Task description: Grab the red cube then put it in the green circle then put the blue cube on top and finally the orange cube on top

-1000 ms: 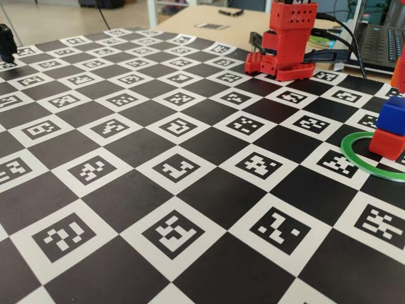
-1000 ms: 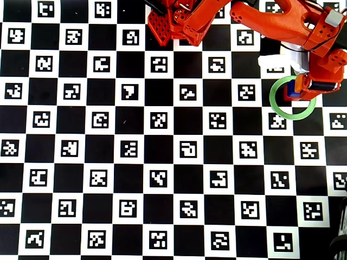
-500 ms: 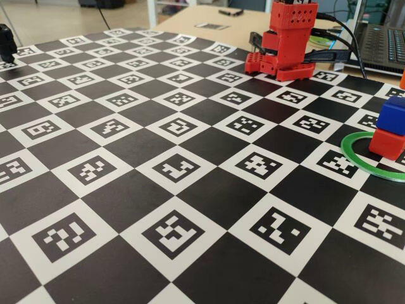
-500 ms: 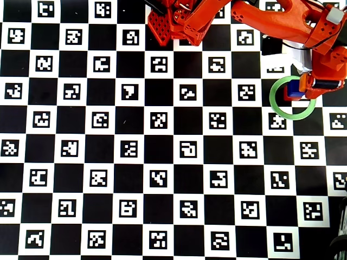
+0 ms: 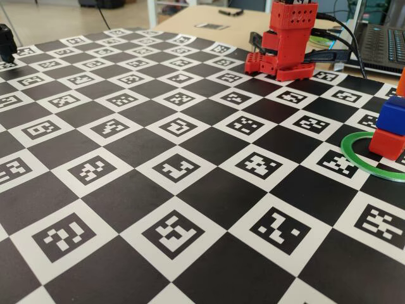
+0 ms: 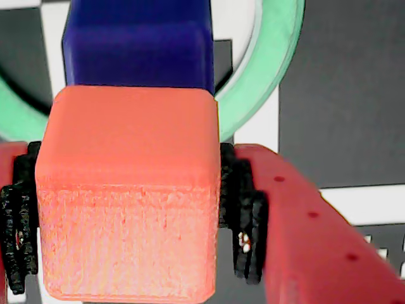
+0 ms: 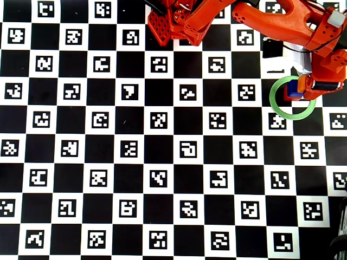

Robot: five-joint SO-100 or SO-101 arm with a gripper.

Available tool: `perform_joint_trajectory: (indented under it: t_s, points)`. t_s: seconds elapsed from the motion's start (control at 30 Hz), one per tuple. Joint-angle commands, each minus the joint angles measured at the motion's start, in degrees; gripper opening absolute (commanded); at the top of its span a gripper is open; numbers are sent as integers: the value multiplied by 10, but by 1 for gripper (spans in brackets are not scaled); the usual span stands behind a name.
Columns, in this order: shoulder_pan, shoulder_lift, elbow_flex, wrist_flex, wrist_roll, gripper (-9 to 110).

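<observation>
In the wrist view my gripper [image 6: 126, 209] is shut on the orange cube [image 6: 126, 196], with black pads [image 6: 243, 215] pressed to both its sides. Just beyond it is the blue cube [image 6: 139, 44], over the green circle [image 6: 266, 69]. In the fixed view the blue cube [image 5: 392, 115] sits on the red cube [image 5: 387, 144] inside the green circle [image 5: 354, 155] at the right edge. In the overhead view the gripper [image 7: 310, 85] hovers at the blue cube [image 7: 293, 91] within the green circle [image 7: 282, 108]; the red cube is partly hidden there. I cannot tell whether orange touches blue.
The table is a black-and-white checkerboard mat [image 5: 177, 171] with printed markers. The red arm base [image 5: 288, 38] stands at the far edge, with a laptop [image 5: 380, 44] and cables behind it. A black object [image 5: 6, 41] sits at the far left edge.
</observation>
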Motion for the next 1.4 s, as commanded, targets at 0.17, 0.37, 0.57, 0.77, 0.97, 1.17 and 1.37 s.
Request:
perform_joint_trajectory:
  t_s: [0.17,0.37,0.57,0.77,0.97,1.17,1.37]
  points:
    - [-1,18,0,-6,-4,10]
    - [-2,14,7,-11,-4,10]
    - [-2,14,11,-15,-5,10]
    - [-3,14,14,-17,-8,10]
    - [-4,15,14,-18,-9,10]
    - [-3,16,14,-21,-14,14]
    - [-5,26,14,-19,-7,26]
